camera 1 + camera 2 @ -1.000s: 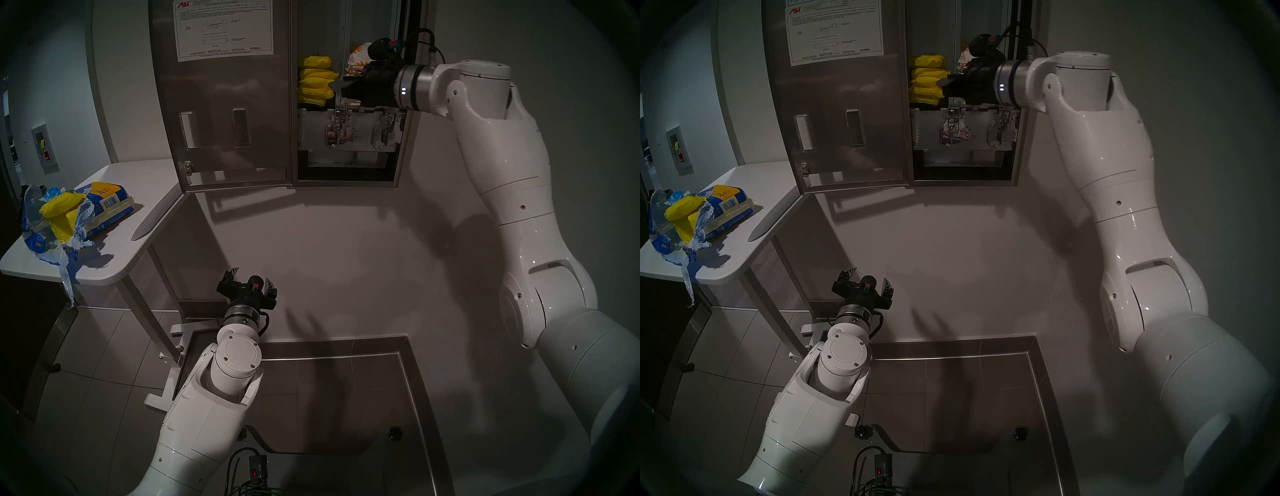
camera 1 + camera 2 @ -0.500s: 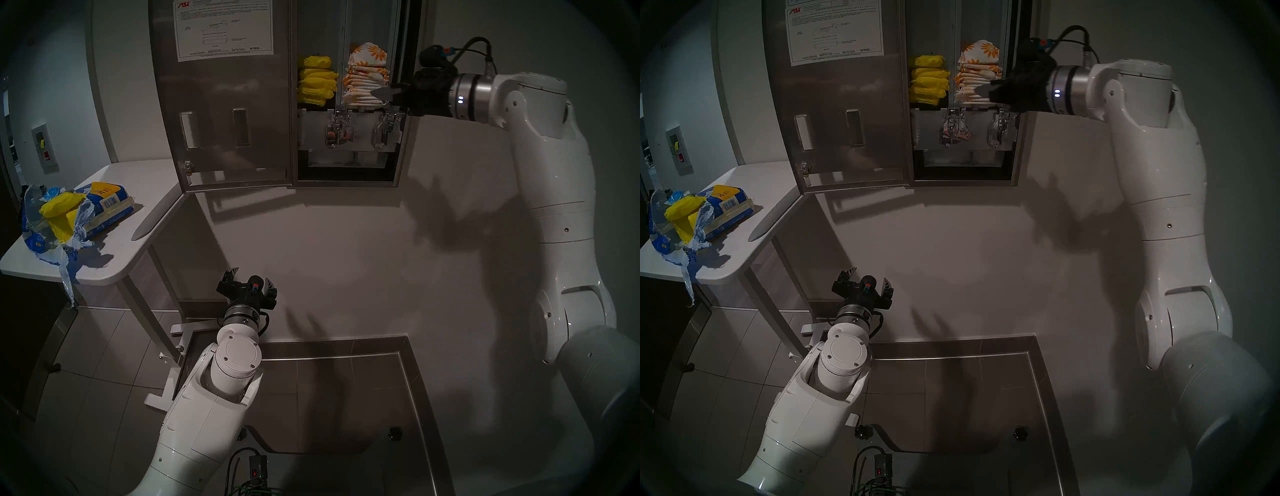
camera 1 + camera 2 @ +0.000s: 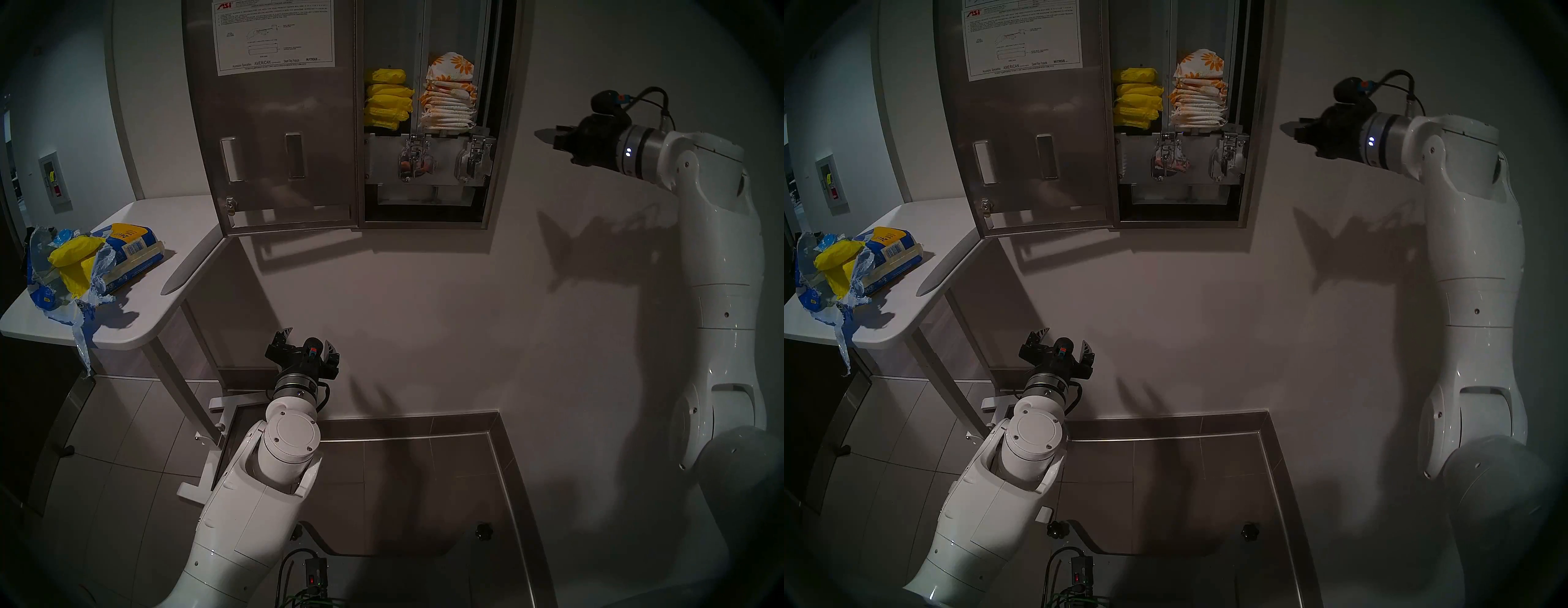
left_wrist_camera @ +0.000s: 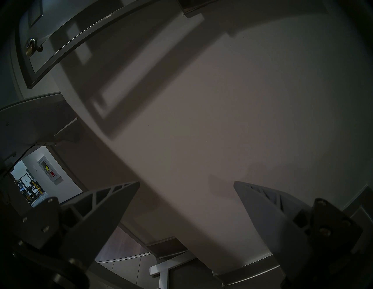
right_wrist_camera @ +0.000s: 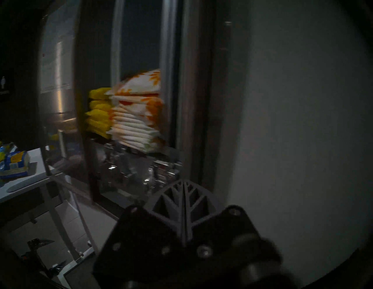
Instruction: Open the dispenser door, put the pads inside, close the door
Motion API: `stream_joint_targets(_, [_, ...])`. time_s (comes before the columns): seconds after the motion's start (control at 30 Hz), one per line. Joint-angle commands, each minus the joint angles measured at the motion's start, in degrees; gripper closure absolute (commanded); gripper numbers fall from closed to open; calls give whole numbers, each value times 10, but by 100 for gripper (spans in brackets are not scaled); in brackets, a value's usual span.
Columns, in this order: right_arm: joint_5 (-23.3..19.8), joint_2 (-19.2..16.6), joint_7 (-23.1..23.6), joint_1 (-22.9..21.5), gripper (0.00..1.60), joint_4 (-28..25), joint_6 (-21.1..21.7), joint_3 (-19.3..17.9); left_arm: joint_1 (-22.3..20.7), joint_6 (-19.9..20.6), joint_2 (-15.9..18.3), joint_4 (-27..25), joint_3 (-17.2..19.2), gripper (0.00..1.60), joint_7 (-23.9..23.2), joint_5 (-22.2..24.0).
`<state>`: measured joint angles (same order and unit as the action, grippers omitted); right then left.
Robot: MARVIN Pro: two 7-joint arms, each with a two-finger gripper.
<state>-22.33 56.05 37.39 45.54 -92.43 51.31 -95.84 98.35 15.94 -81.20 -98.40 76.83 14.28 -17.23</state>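
Observation:
The steel dispenser door (image 3: 280, 140) (image 3: 1034, 140) hangs wide open to the left, its white instruction sheet facing me. Inside the cabinet, several yellow pads (image 3: 387, 99) (image 3: 1137, 99) (image 5: 99, 113) are stacked in the left column. More yellow pads (image 3: 74, 263) (image 3: 833, 265) lie in the torn pack on the side table. My right gripper (image 3: 541, 135) (image 3: 1286, 126) (image 5: 183, 182) is shut on nothing, out to the right of the cabinet against the wall. My left gripper (image 3: 306, 337) (image 3: 1062, 337) (image 4: 186, 182) hangs low under the door, open and empty.
White packets with orange flowers (image 3: 449, 95) (image 5: 139, 119) fill the cabinet's right column above two chrome lever mechanisms (image 3: 418, 159). A torn blue-and-yellow pack (image 3: 127, 254) lies on the white side table (image 3: 140, 314). A steel-edged ledge (image 3: 500, 446) borders the tiled floor below.
My right gripper has drawn out of the cabinet and swung right and slightly down, uncovering the flowered packets. It stayed shut. The left arm has not moved.

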Motion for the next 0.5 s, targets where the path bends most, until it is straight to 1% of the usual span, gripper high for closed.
stream_joint_targets(0.0, [5, 22, -51, 75, 160, -37, -11, -65, -14, -5, 0, -20, 1, 0, 1, -1])
stream_joint_targets(0.03, [11, 24, -52, 73, 160, -31, -8, -63, -14, -5, 0, -20, 1, 0, 1, -1])
stream_joint_targets(0.07, [9, 31, -61, 89, 160, -41, -11, -73, -14, -5, 0, -20, 1, 0, 1, -1])
stream_joint_targets(0.17, [13, 44, -71, 109, 160, -47, -6, -86, -14, -5, 0, -20, 1, 0, 1, -1])
stream_joint_targets(0.23, [9, 51, -79, 132, 160, -60, -10, -98, -14, -5, 0, -20, 1, 0, 1, -1])
stream_joint_targets(0.47, [6, 73, -84, 184, 160, -83, -9, -123, -14, -5, 0, -21, 1, 0, 1, -1])
